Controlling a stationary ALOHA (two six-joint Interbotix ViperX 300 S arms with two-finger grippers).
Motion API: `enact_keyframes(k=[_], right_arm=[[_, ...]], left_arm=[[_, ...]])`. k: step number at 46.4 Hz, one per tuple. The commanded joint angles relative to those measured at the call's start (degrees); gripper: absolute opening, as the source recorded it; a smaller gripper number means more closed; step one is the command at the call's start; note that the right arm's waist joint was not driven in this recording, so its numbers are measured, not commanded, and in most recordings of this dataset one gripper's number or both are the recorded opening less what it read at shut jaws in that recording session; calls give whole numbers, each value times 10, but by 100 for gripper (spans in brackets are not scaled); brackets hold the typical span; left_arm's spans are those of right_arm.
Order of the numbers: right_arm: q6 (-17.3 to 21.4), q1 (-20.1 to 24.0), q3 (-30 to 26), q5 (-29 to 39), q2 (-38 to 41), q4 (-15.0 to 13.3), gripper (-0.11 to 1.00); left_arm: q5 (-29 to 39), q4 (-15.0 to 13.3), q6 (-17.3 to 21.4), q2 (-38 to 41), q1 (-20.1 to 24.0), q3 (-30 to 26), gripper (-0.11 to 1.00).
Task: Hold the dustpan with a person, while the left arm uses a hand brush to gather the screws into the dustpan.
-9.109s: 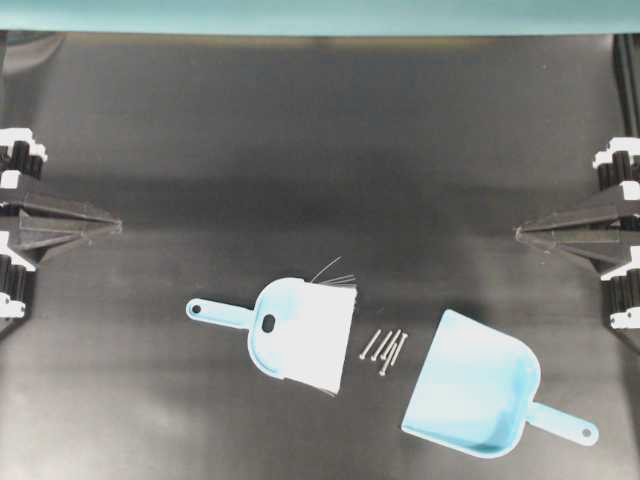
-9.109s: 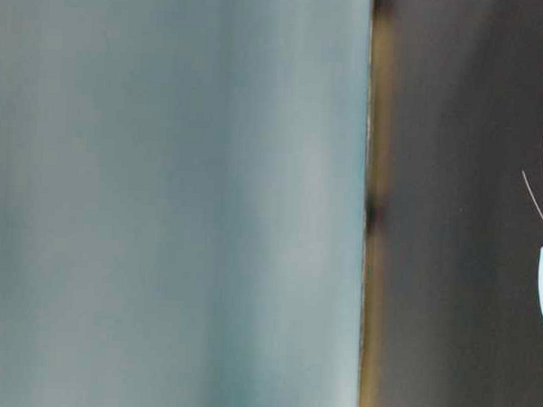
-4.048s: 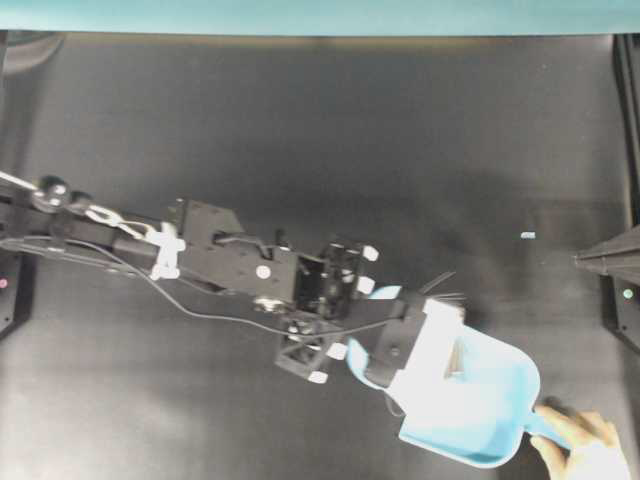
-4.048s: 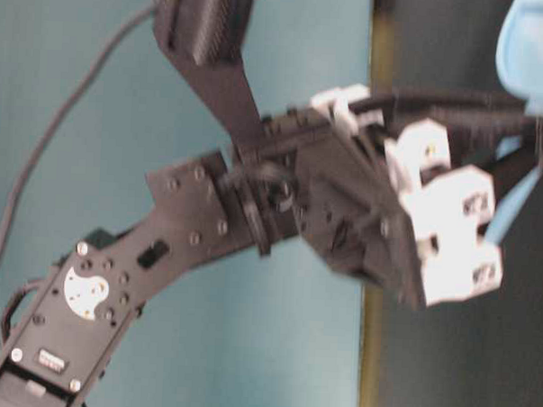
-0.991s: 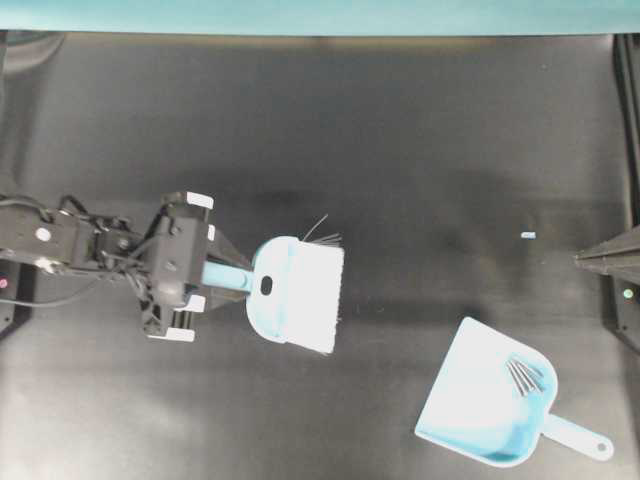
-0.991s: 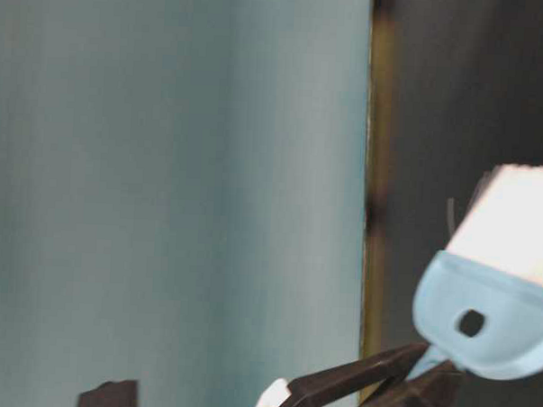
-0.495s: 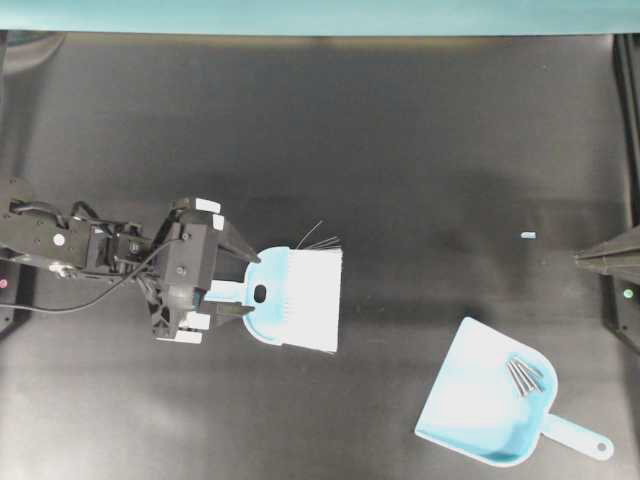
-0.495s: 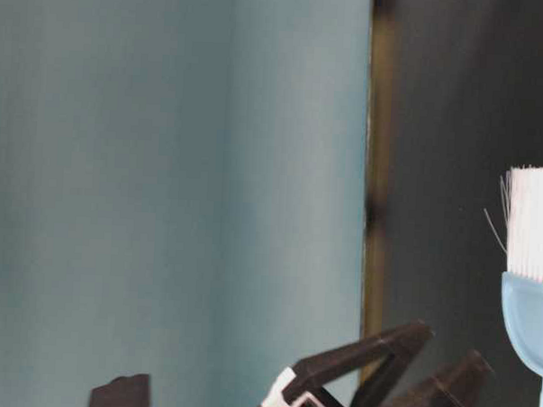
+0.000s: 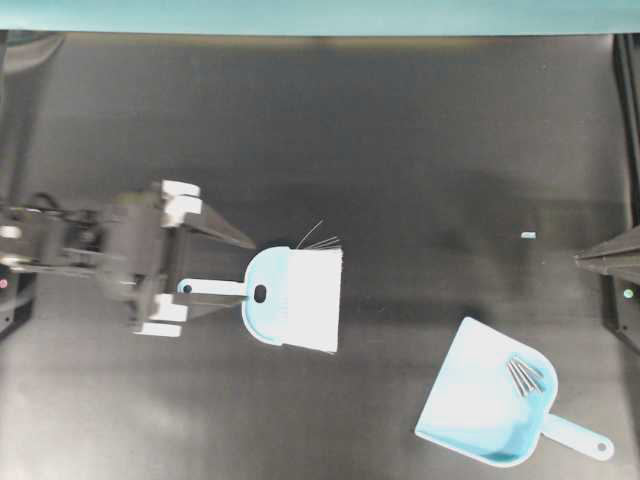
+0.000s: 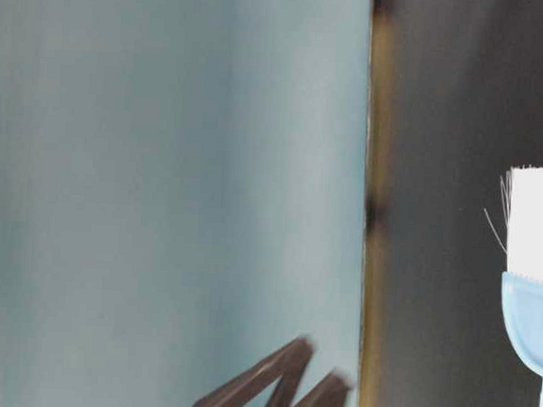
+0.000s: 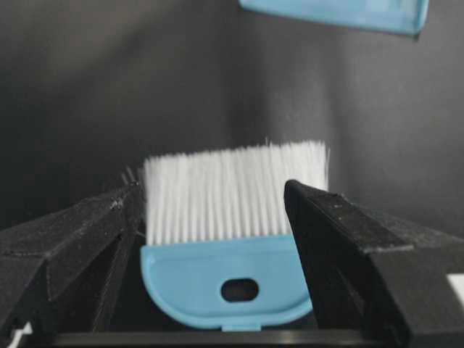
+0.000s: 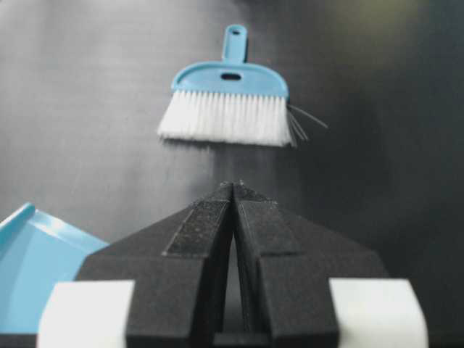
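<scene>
Light blue plastic marks the hand brush, lying flat on the black table with its thin handle between the left gripper's 2 wide-spread prongs, apart from both. At lower right sits the dustpan, the screws bunched inside. Right gripper rests pressed closed, holding nothing.

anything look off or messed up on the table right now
Only the hand brush: a few dark stray bristles splay out from one corner of its white bristles. The screws lie gathered inside the dustpan, none spilled.
</scene>
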Motion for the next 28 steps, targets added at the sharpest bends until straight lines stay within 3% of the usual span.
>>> enact_keyframes(k=[1,28], right_arm=[[-3,0,-4,-5,3,-2,0],[-4,0,-4,-5,3,-2,0]], left_arm=[[-5,1,-1,-46,1,13,76],[4,1,-2,-119,-3,59,76]])
